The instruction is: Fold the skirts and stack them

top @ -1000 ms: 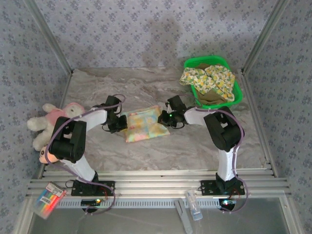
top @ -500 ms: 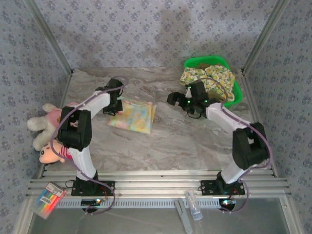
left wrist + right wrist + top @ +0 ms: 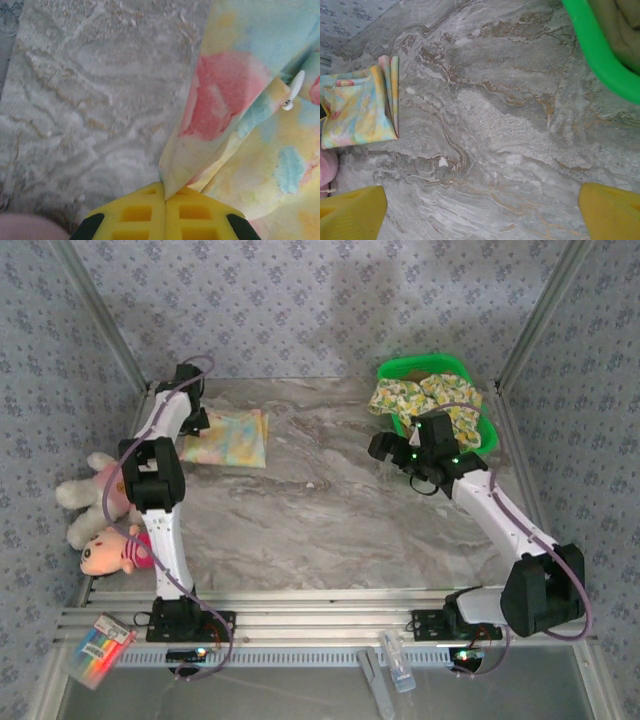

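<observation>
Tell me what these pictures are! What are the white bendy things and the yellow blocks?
The white bendy things are two robot arms bolted to a marble table. One picture looks down from above; the other two come from little cameras on the wrists. The yellow blocks are their fingers. The left gripper pinches a folded pastel skirt at the table's far left. The right gripper is open, holding nothing, near a green basket with a flowery skirt in it. A pink plush toy lies at the left edge.
</observation>
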